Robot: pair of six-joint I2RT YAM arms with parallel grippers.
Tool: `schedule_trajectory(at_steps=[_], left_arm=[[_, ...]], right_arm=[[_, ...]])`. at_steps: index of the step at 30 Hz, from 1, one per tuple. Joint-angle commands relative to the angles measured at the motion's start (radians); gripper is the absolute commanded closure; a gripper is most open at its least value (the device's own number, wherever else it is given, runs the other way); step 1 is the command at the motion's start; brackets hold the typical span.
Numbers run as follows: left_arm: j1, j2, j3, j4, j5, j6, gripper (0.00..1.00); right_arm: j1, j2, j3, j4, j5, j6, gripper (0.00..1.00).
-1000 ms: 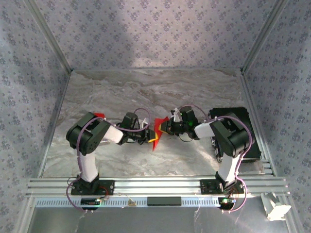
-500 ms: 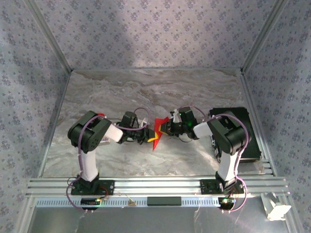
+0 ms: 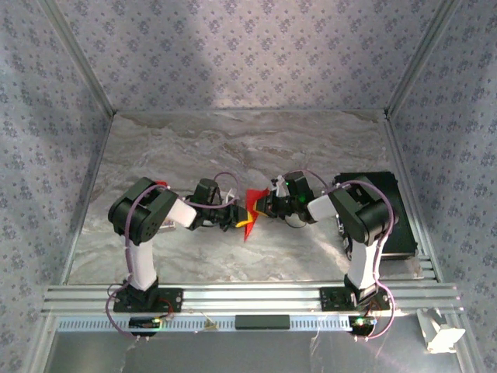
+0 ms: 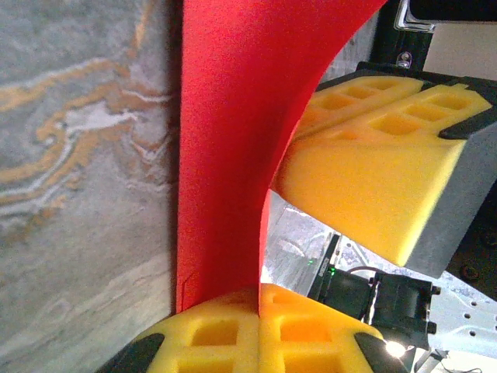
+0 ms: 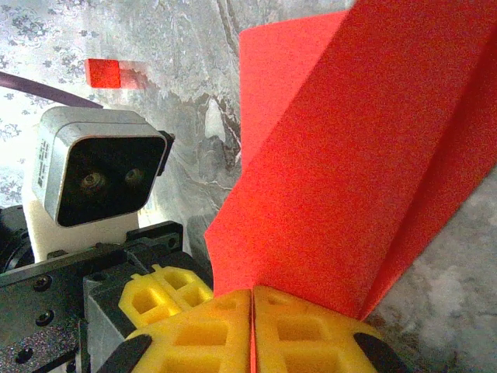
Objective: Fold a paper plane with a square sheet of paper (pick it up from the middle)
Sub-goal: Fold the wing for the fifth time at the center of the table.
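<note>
Elbow swung slightly inward, the right gripper and left gripper both clamp the folded red paper upright over the table's middle, nearer its front edge.

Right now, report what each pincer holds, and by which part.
Both hold the folded red paper: the left pincer pinches a flap's end on one side, the right pincer a creased edge opposite.

- The square sheet of paper is seen as bright red, partly folded, with a sharp diagonal crease.
- It is held upright, its lower tip pointed toward 6 o'clock.
</note>
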Motion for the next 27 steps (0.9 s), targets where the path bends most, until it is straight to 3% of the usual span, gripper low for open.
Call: schedule_trajectory(at_steps=[1,6,9,17,27], left_arm=[[0.008,0.044,0.002,-0.07,-0.066,0.009,1.0],[0.008,0.033,0.007,-0.12,-0.084,0.035,1.0],[0.009,0.01,0.014,-0.182,-0.103,0.071,0.88],[-0.002,-0.1,0.057,-0.449,-0.153,0.236,0.71],[-0.06,-0.12,0.126,-0.643,-0.15,0.368,0.69]], right_arm=[[-0.001,0.028,0.024,-0.032,0.031,-0.005,0.9],[0.001,0.042,0.033,-0.111,0.067,-0.005,0.92],[0.002,0.043,0.03,-0.124,0.084,-0.004,0.93],[0.006,0.033,0.03,-0.168,0.111,0.001,0.94],[0.006,0.024,0.032,-0.185,0.116,0.0,0.94]])
